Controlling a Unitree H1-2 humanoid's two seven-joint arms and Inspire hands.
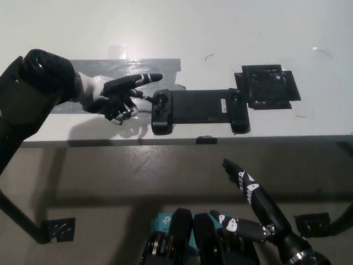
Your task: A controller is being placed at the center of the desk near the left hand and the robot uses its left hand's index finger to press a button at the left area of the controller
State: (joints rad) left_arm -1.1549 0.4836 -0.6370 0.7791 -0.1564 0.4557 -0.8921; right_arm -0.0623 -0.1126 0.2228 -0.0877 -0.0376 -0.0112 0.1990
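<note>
Controller is lying flat on the white table, near the front edge, roughly centre of frame. Black, matte plastic, long flat rectangular middle with rounded grips sticking down at both ends; small round stick or button bumps showing on the left grip, a small pale label near the right end.

Left robot hand is hovering at 9 o'clock of the controller, just beside its left grip. White palm with black finger segments, glossy. One finger is pointing straight out toward 3 o'clock, tip sitting just above and left of the grip's top corner; cannot tell if touching. Another finger below it is reaching out to the stick on the left grip; the rest are curling under, gripping nothing. Bulky black rounded forearm is coming in from the left edge.

Right robot hand is resting at 5 o'clock of the controller, below the table edge, well apart from it. Black with small white markings, fingers are spread apart, holding nothing.

Grey tape strip, shiny and wrinkled, is lying across the table at 11 o'clock of the controller, under the left hand. Black square pad, textured, taped down at the corners, is sitting at 2 o'clock, touching or nearly touching the controller's right end.

Table is smooth, slightly glossy, a few small scuffs. Below the front edge, grey-brown floor is showing, with dark bracket pieces.
</note>
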